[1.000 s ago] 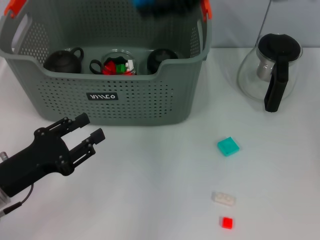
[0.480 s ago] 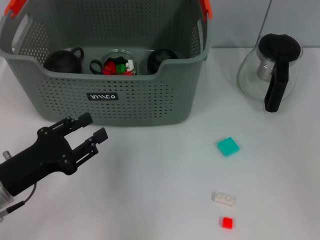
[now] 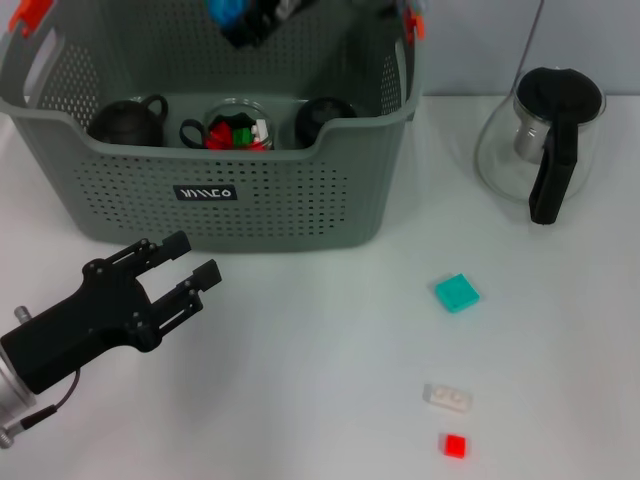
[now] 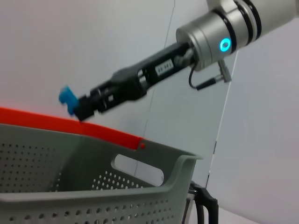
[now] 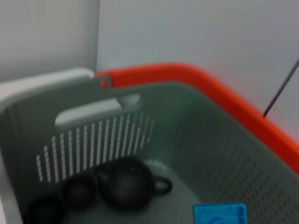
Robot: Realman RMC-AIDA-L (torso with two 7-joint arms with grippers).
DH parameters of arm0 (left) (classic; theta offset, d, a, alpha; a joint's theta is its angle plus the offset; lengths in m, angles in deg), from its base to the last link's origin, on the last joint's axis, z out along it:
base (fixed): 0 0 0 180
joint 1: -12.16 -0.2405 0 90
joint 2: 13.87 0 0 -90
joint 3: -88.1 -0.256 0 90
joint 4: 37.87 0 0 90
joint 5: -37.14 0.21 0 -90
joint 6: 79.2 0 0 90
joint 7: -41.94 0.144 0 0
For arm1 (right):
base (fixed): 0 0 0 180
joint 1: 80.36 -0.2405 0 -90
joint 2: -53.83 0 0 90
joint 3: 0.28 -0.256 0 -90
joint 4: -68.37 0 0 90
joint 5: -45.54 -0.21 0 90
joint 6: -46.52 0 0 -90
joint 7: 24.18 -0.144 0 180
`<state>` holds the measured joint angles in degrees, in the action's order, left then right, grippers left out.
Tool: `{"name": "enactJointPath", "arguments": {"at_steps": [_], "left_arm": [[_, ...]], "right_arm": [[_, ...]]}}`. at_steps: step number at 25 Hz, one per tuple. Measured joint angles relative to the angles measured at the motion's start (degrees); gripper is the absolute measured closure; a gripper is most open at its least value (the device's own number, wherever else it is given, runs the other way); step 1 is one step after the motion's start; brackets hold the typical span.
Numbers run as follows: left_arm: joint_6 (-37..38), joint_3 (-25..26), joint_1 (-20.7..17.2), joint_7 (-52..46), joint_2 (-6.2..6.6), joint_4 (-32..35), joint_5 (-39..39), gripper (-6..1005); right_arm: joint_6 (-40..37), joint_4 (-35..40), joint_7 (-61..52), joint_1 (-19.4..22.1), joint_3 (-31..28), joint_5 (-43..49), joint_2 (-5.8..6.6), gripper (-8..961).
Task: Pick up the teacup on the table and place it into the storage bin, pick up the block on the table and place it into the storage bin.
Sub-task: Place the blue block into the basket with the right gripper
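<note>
The grey perforated storage bin (image 3: pixel 280 215) stands at the back left of the white table. My right gripper (image 3: pixel 245 18) hangs over the bin's far side, shut on a blue block (image 3: pixel 222 9). The left wrist view shows it above the orange rim with the block (image 4: pixel 68 99) at its tip. The block's edge (image 5: pixel 219 214) also shows in the right wrist view. Inside the bin lie a black teapot (image 3: pixel 125 120), black teacups (image 3: pixel 325 120) and a glass bowl of bricks (image 3: pixel 240 128). My left gripper (image 3: pixel 185 265) is open and empty in front of the bin.
A glass kettle with a black handle (image 3: pixel 545 140) stands at the back right. A teal block (image 3: pixel 456 292), a white brick (image 3: pixel 447 397) and a small red block (image 3: pixel 454 445) lie on the table at the right front.
My right gripper left the top of the view, then came back farther left over the bin with the blue block. My left gripper drifted slightly right and forward.
</note>
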<state>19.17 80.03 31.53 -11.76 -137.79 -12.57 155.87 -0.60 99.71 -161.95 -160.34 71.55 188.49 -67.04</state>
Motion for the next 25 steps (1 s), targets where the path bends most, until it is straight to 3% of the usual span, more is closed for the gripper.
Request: {"name": "enactJointPath", "arguments": {"at_steps": [5,18,25], "left_arm": [[-0.50,-0.02,0.05,0.00,0.00,-0.26,0.01,447],[-0.56,0.10,0.05,0.00,0.00,-0.36,-0.35,448],[-0.51,0.21,0.14,0.00,0.00,-0.35,-0.43,448]], "right_arm": [[1.20,-2.13,-0.04,-0.13,3.04,-1.74,-0.04,527],[1.19,-2.50,-0.85,-1.33,3.89,-1.83,-0.07,527],[1.17,-1.00,-1.31,-0.14,2.49,-2.28,0.30,437]]}}
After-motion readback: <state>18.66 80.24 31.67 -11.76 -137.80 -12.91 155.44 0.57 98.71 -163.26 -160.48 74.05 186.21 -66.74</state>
